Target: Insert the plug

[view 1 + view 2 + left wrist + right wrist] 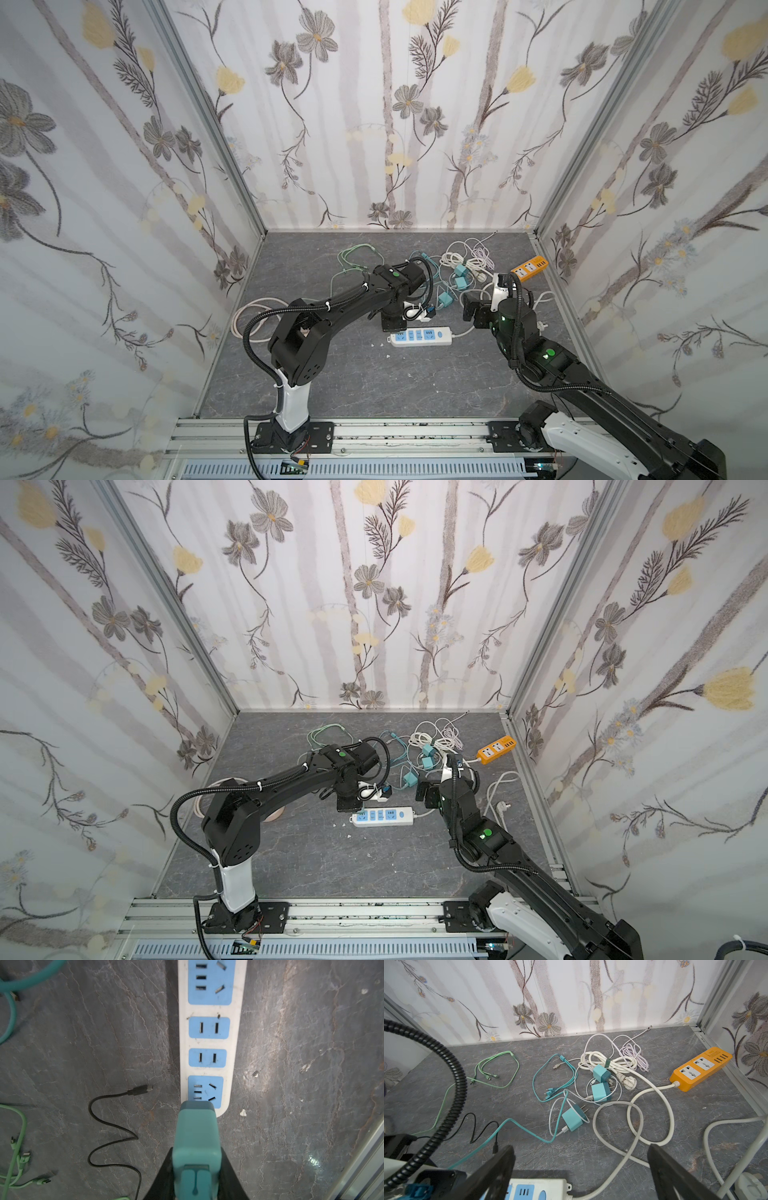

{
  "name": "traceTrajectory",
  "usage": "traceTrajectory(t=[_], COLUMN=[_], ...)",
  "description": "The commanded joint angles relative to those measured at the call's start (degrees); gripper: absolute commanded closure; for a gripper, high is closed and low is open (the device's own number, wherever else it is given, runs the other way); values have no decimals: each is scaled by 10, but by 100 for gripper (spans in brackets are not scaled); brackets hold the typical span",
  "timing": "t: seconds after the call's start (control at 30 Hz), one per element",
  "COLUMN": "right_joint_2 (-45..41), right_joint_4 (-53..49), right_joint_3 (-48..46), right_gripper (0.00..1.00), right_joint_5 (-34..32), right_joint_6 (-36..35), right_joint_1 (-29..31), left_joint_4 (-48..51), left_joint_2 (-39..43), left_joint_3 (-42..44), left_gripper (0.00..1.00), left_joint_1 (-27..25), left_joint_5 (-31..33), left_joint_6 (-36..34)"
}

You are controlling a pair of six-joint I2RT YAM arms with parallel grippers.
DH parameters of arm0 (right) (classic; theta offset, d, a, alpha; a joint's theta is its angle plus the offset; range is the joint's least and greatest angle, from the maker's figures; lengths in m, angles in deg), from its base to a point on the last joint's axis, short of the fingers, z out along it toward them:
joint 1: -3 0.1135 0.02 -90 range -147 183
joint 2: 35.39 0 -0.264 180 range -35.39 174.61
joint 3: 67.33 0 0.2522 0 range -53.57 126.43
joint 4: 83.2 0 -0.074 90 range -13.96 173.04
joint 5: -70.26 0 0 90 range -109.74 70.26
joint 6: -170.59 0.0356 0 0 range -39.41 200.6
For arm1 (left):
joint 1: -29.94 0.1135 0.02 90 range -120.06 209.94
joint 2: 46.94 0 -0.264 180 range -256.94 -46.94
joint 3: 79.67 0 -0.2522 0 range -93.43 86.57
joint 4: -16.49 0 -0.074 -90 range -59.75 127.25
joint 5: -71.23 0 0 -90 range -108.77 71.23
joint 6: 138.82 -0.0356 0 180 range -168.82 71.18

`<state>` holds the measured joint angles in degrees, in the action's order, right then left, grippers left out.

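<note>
- Left gripper (196, 1153) is clenched on the plug (196, 1126), one finger on each flank. A cable connector (195, 1180) sits in the plug's back.
- The plug hangs over the end socket (205, 1091) of the power strip (208, 1043), at the strip's 9 o'clock end in both top views. The strip lies flat mid-counter (93, 1043).
- Right gripper (581, 1149) is released and empty, at about 2 o'clock from the strip and not touching it.
- Risk: nothing pins the strip, so a push that is off vertical would likely slide or tip it.
- Risk: the prongs are hidden under the plug body, so I cannot tell whether they meet the slots. A small offset or twist would land them on the blue socket face.
- Risk: cable drag could turn the plug in the grip.
- Plug look: boxy, teal, with rounded edges and a darker band at the prong end. The plastic looks smooth and hard, probably slippery.
</note>
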<state>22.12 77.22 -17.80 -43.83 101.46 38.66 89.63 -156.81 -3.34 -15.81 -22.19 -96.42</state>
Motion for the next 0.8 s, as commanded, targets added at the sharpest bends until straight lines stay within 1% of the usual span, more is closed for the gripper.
traceTrajectory(t=[0.0, 0.2, 0.43, 0.77], right_joint_2=[-1, 1, 1, 8], right_joint_4=[-5, -9, -13, -10], right_joint_3=[8, 11, 11, 13], right_gripper=[1, 1, 1, 1], right_joint_5=[16, 18, 18, 22], right_joint_6=[-2, -1, 1, 1], right_joint_1=[0, 0, 0, 1], left_joint_4=[-7, -29, -31, -26], left_joint_2=[-7, -8, -9, -15], left_joint_3=[-9, -4, 5, 21], left_gripper=[100, 100, 100, 100], left_joint_1=[0, 1, 1, 1], left_joint_5=[-5, -30, -39, -23], left_joint_6=[-17, -16, -21, -25])
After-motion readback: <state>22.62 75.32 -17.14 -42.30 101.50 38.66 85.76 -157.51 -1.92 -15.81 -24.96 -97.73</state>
